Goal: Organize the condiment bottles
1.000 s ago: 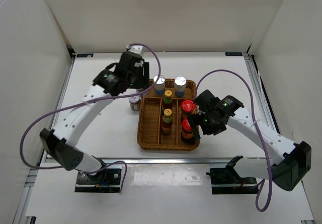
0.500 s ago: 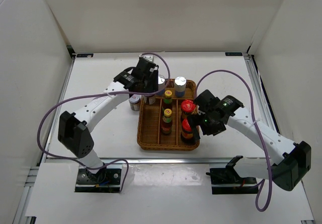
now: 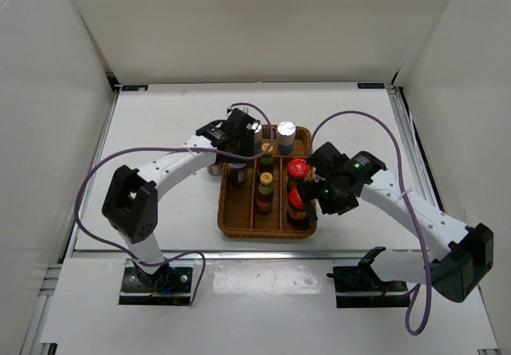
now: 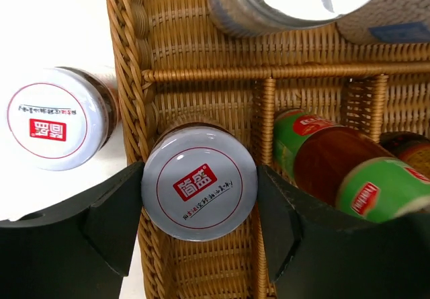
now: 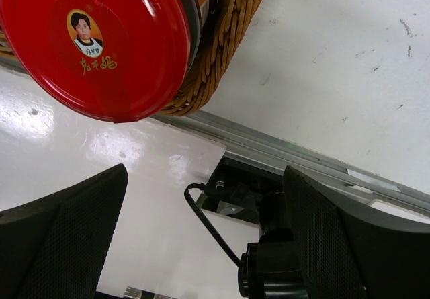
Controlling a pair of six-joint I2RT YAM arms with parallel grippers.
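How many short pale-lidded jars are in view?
2. One jar, in the left gripper, is inside the wicker tray's left compartment; the other jar stands on the table beside it.

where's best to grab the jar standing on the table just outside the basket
Take the table jar by its round lid, coming straight down from above: it stands upright, lid up. It sits close beside the basket wall, so probably place the fingers on the sides clear of that wall. The left gripper holds a second jar.
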